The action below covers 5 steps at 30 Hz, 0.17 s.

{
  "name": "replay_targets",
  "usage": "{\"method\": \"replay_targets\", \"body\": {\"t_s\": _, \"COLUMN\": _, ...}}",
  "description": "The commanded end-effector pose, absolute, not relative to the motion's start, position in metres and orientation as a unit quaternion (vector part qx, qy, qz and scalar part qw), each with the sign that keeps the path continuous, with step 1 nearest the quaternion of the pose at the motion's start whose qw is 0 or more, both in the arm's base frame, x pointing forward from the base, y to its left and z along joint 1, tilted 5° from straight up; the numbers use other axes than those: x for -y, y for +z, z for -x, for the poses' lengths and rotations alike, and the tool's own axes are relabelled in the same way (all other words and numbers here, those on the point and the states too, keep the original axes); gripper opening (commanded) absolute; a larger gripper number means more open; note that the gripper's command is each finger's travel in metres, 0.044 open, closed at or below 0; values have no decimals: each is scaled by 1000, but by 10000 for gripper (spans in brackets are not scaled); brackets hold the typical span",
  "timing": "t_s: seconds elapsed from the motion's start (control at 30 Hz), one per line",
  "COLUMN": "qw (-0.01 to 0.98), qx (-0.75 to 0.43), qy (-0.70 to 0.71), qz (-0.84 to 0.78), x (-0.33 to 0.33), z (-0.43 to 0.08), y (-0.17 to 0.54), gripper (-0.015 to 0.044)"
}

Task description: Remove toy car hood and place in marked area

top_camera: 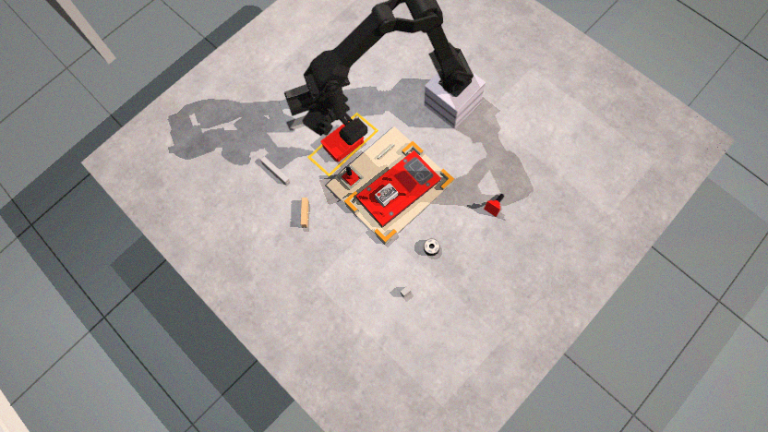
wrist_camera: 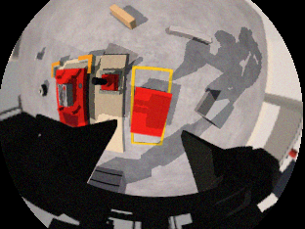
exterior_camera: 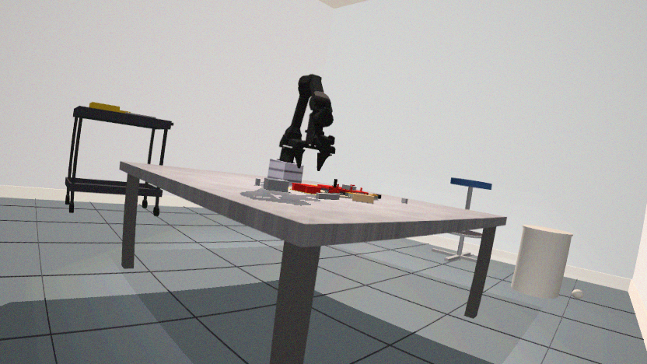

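Note:
The red hood lies flat on the table, away from the car. It sits within the yellow marked outline and, as seen, covers parts of its long lines; whether its edges overhang them I cannot tell. The red toy car stands beside it between orange corner pieces, with its grey engine showing. My gripper is open and empty, raised above the hood. A visible gap separates both fingertips from it. The arm hides part of the hood in the top view.
A beige board carries the car and a small red part with a black peg. A grey block lies on the hood's other side. A grey bar, a wooden block and a wheel lie around.

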<state>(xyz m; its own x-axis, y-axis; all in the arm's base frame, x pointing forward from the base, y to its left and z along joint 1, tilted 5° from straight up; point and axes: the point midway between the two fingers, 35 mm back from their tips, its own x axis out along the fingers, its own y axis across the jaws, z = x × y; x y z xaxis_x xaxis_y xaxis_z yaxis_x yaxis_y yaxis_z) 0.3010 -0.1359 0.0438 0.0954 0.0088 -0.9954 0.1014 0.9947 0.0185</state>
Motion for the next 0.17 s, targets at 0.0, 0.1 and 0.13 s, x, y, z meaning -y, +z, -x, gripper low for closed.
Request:
{"method": "replay_targets", "body": {"t_s": 0.0, "qw": 741, "qx": -670, "qy": -30, "qz": -41, "x": 135, "z": -301, "y": 46, "gripper": 440}}
{"method": "replay_targets", "body": {"t_s": 0.1, "qw": 741, "qx": -670, "qy": -30, "qz": -41, "x": 135, "z": -301, "y": 46, "gripper": 440}}
{"method": "replay_targets", "body": {"t_s": 0.13, "qw": 741, "qx": -670, "qy": -30, "qz": -41, "x": 135, "z": -301, "y": 46, "gripper": 440}}
